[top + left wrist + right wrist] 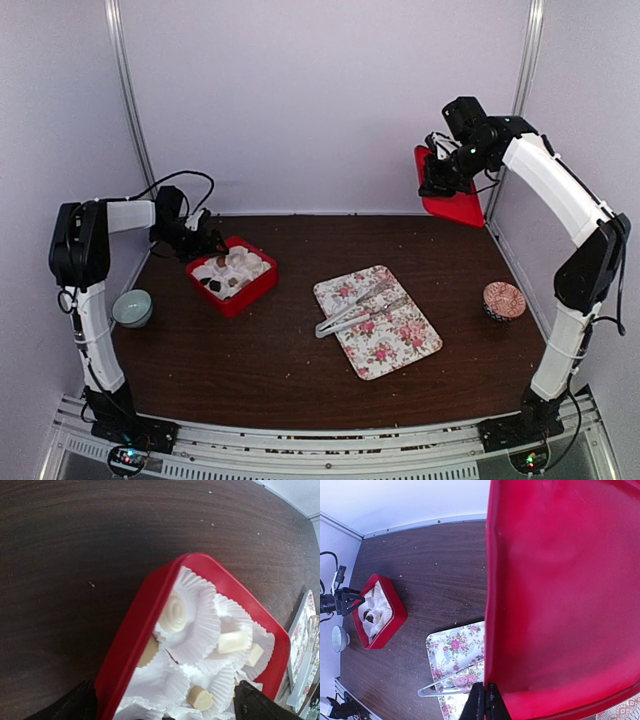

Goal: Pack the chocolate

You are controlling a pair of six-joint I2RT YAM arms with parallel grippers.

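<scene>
On the counter [250,370], nearest the arm bases, a flowered tray [400,345] carries tongs [355,312], with a green bowl [132,307] well to its left and a patterned bowl [503,300] to its right. Farther back on the left sits a red box [256,291], where the chocolate [234,641] lies in white paper cups [200,600]. The left end effector [203,246] is at the box's far end, spread wide and gripping nothing. At the far right, raised high, the right end effector [485,700] is clamped on a red lid [560,590].

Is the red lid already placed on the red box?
No, the right claw holds the red lid in the air at the back, and the red box stands open.
</scene>
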